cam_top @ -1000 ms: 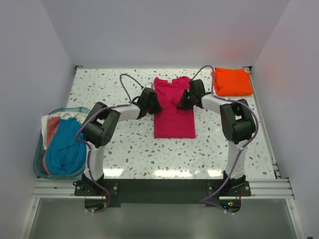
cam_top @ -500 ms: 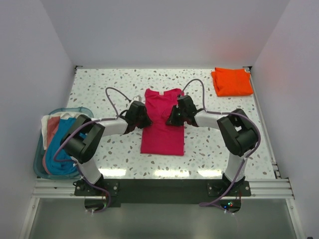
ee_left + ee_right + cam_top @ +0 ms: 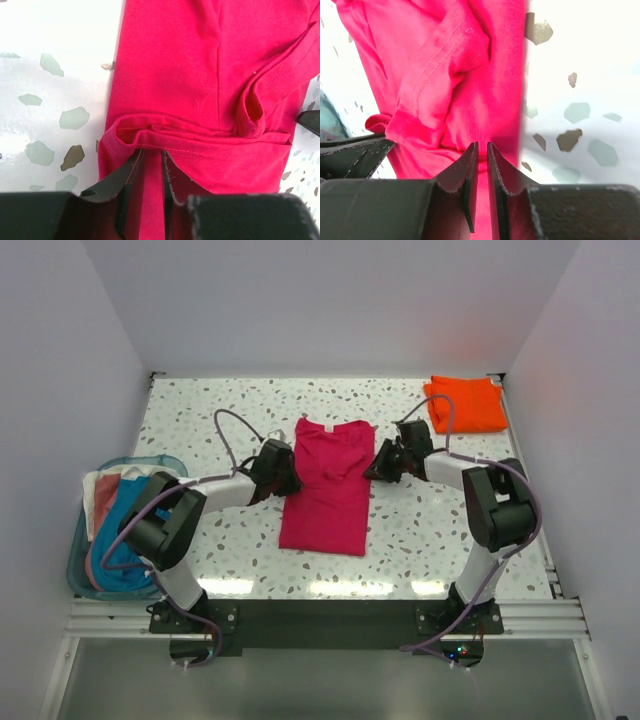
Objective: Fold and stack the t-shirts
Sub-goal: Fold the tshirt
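Teal laundry basket (image 3: 72, 558), far left, holding a blue garment and paler ones, at the edge of the speckled terrazzo table (image 3: 200, 420). Left gripper (image 3: 152, 156): jaws drawn almost together on the left margin of the magenta t-shirt (image 3: 325, 502), with a narrow strip of the cloth showing between them and a doubled ridge of fabric bunched just ahead of the tips. The shirt lies at mid-table between the two arms as a long narrow panel, collar away from the bases, sleeves turned in over the body, and slightly askew. Right gripper (image 3: 482, 146): at the shirt's right margin, jaws only a sliver apart with magenta showing in the gap; whether that cloth is clamped or merely lies beneath cannot be told from this view. Orange t-shirt (image 3: 465, 405): a flat folded rectangle in the far right corner, well apart from both arms.

Handling, as judged: the cloth is light, limp and soft, so it will sag, crease and drag across the smooth tabletop rather than hold any shape. Holds are best taken at seamed edges or corners, through all layers, one on each side, so that a fold line stays straight.
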`<state>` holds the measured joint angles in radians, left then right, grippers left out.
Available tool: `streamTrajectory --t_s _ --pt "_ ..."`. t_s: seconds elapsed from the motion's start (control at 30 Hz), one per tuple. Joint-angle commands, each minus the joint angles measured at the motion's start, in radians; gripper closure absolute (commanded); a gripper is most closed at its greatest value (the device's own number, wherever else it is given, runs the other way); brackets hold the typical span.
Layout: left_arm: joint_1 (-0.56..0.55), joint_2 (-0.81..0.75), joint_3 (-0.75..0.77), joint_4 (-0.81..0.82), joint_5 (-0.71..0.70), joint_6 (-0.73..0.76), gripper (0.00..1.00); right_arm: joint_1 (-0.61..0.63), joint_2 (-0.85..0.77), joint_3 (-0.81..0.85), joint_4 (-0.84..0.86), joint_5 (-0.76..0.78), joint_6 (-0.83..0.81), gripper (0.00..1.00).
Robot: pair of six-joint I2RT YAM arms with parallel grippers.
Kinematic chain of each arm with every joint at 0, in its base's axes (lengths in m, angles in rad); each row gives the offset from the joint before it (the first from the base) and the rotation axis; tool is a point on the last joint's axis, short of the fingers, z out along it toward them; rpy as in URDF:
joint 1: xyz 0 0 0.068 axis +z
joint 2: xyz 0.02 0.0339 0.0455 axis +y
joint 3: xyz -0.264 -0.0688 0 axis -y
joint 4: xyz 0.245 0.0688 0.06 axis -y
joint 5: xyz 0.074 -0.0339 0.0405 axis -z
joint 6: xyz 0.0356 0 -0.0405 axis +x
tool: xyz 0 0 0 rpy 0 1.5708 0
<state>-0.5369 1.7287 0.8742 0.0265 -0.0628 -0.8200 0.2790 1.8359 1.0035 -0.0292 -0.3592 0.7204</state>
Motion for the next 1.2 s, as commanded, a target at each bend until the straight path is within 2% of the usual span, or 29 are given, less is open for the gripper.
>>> streamTrajectory --t_s 0.0,0.07,0.2,0.3,0.33,0.4,0.57,0.63,0.73,0.9,1.17 --pt "0.014 -0.018 0.051 -0.022 0.004 0.048 0.74 -0.003 -0.060 -0.009 -0.041 -0.047 -0.044 0.83" --pt "0.014 -0.029 0.060 -0.017 0.017 0.064 0.71 -0.004 -0.064 -0.003 -0.060 -0.028 -0.056 0.83" --pt "0.017 -0.121 0.040 0.010 0.040 0.094 0.49 -0.003 -0.150 -0.016 -0.133 0.058 -0.097 0.83" --pt "0.017 -0.204 0.036 -0.110 -0.040 0.097 0.40 0.000 -0.254 -0.060 -0.190 0.100 -0.121 0.82" --pt "0.017 -0.249 0.028 -0.172 -0.058 0.093 0.39 0.003 -0.289 -0.113 -0.195 0.098 -0.121 0.78" --pt "0.015 -0.305 -0.045 -0.200 -0.075 0.081 0.37 0.023 -0.351 -0.176 -0.210 0.086 -0.118 0.75" --pt "0.017 -0.491 -0.255 -0.221 0.024 0.032 0.37 0.110 -0.572 -0.365 -0.259 0.100 -0.072 0.64" --pt "0.015 -0.552 -0.302 -0.224 0.093 0.022 0.37 0.167 -0.650 -0.425 -0.278 0.114 -0.030 0.56" --pt "0.015 -0.635 -0.426 -0.168 0.202 0.007 0.37 0.224 -0.711 -0.488 -0.290 0.131 0.036 0.49" --pt "0.015 -0.666 -0.515 -0.119 0.305 -0.025 0.37 0.296 -0.765 -0.574 -0.223 0.140 0.164 0.49" --pt "0.015 -0.650 -0.600 -0.060 0.328 -0.047 0.39 0.379 -0.699 -0.625 -0.087 0.212 0.283 0.50"
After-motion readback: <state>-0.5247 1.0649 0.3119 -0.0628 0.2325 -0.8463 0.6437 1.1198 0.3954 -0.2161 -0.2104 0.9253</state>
